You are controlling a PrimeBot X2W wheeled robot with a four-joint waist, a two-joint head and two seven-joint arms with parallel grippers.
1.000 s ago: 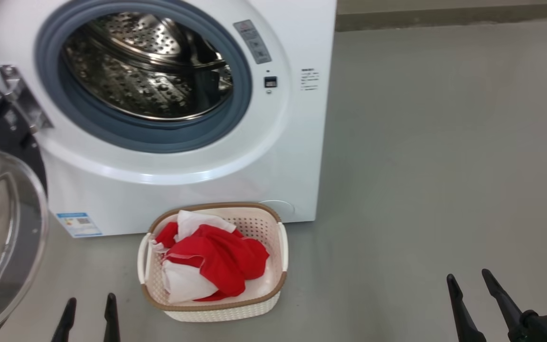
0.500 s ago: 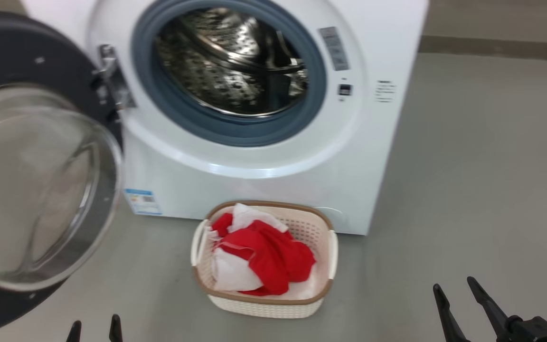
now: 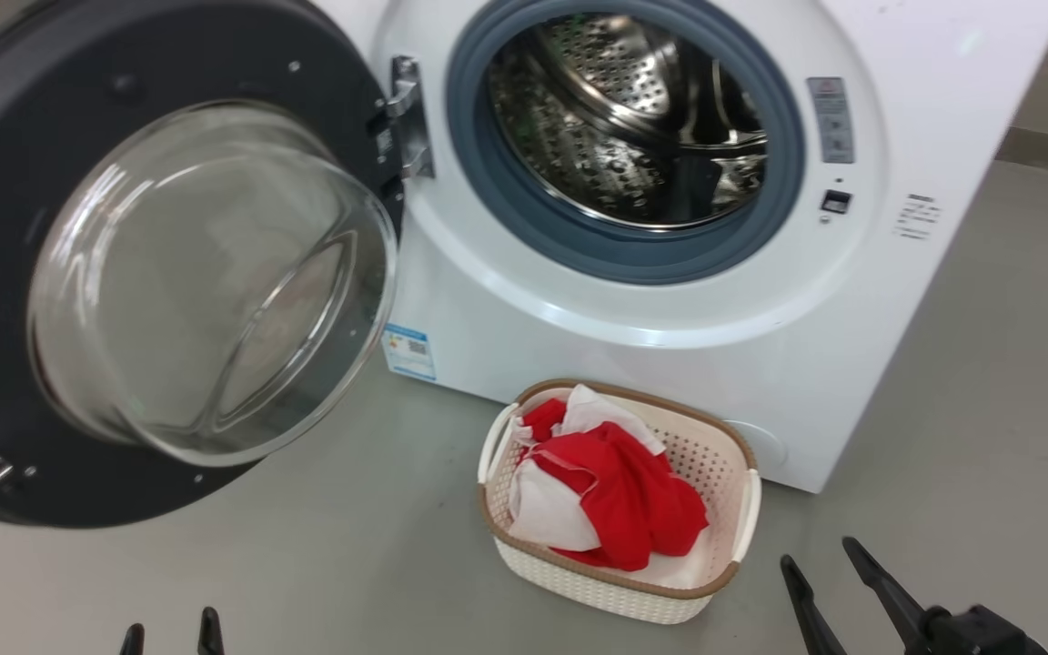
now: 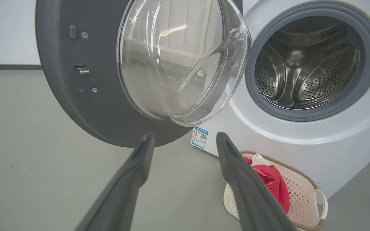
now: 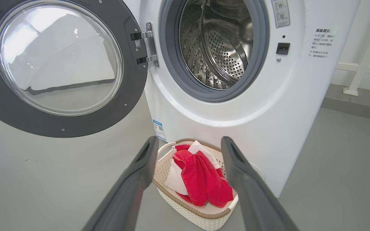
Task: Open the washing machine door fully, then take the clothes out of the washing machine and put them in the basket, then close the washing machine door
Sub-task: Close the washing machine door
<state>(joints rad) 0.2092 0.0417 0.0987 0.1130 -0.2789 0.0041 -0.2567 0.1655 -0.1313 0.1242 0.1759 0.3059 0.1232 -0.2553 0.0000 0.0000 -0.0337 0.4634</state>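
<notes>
Nothing reads clearly: the blue sticker (image 3: pixel 409 351) and printed lines (image 5: pixel 321 43) on the washing machine (image 3: pixel 651 364) are too small.

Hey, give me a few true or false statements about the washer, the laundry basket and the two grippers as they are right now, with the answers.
1. The red and white clothes lie in the cream perforated plastic basket. True.
2. The round black-rimmed glass door of the white washing machine is shut. False: it is swung wide open.
3. The perforated steel drum holds a garment. False: it looks empty.
4. The left gripper and the right gripper are both open and empty. True.
5. The basket stands on the grey floor before the machine. True.
</notes>
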